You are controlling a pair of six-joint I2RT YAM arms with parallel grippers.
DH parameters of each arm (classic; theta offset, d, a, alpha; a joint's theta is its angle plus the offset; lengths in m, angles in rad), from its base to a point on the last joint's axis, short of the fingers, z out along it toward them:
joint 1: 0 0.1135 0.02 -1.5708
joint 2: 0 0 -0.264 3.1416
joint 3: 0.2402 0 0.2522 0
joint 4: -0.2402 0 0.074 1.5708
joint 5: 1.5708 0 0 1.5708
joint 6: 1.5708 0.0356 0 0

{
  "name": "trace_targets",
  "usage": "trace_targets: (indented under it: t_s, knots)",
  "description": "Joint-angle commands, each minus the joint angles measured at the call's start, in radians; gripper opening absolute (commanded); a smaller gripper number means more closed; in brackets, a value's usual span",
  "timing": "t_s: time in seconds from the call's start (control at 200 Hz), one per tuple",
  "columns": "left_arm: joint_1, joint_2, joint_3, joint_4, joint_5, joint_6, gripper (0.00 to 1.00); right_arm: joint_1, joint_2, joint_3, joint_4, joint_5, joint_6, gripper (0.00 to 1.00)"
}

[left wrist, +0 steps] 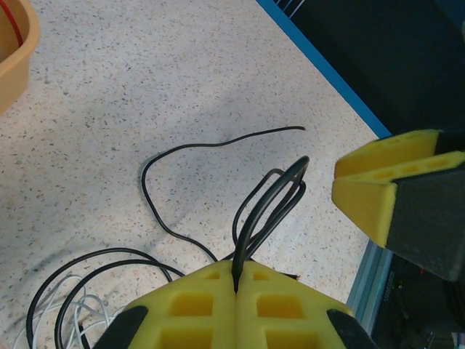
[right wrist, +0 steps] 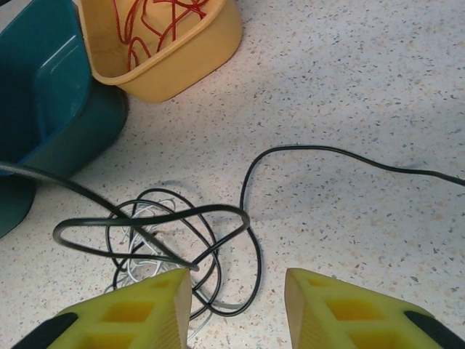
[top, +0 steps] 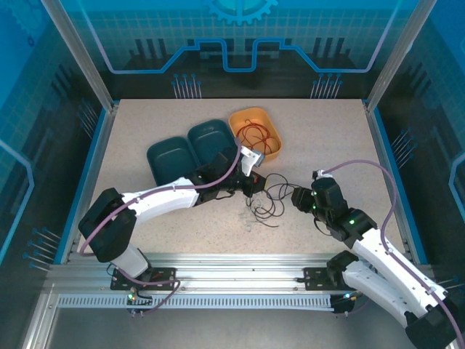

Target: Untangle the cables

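Left end effector (left wrist: 236, 276) is clamped shut on the thin black cable (right wrist: 245, 217); a doubled loop is pinched between its yellow fingers (left wrist: 196, 298). Right end effector (right wrist: 238, 305) is held partly apart with nothing gripped, just above the tangle. Black coils are spread on the speckled beige desk (right wrist: 349, 87), overlapping a thin whitish cable (right wrist: 131, 270). A thin red cable (right wrist: 156, 22) is coiled inside the orange plastic tray (right wrist: 196, 54), which is set beside a teal tray (right wrist: 51, 94).
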Motion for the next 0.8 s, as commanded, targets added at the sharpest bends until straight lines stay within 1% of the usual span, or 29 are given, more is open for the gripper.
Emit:
trace_targets:
  t_s: [0.0, 0.08, 0.12, 0.175, 0.285, 0.445, 0.525, 0.65, 0.795]
  knots:
    - [-0.006, -0.073, 0.006, 0.013, 0.054, 0.054, 0.0, -0.04, -0.007, -0.03, 0.02, -0.031, -0.045, 0.4]
    - [-0.003, -0.108, 0.017, -0.009, 0.064, 0.101, 0.0, -0.061, -0.034, -0.055, 0.076, -0.099, -0.12, 0.41]
    - [-0.001, -0.125, 0.023, -0.015, 0.078, 0.129, 0.0, -0.065, -0.056, -0.07, 0.111, -0.135, -0.163, 0.44]
    - [0.006, -0.147, 0.028, -0.02, 0.112, 0.163, 0.0, -0.066, -0.093, -0.092, 0.147, -0.167, -0.209, 0.48]
    - [0.033, -0.175, 0.038, -0.02, 0.199, 0.194, 0.0, -0.065, -0.163, -0.12, 0.192, -0.204, -0.26, 0.49]
    - [0.102, -0.195, 0.022, 0.051, 0.334, 0.139, 0.0, -0.066, -0.244, -0.147, 0.25, -0.258, -0.3, 0.48]
    - [0.13, -0.197, 0.016, 0.084, 0.388, 0.11, 0.0, -0.065, -0.273, -0.162, 0.295, -0.305, -0.317, 0.47]
    - [0.146, -0.208, 0.016, 0.089, 0.427, 0.105, 0.0, -0.065, -0.296, -0.18, 0.382, -0.399, -0.341, 0.47]
    - [0.146, -0.214, 0.018, 0.089, 0.456, 0.101, 0.0, -0.065, -0.279, -0.169, 0.424, -0.45, -0.372, 0.48]
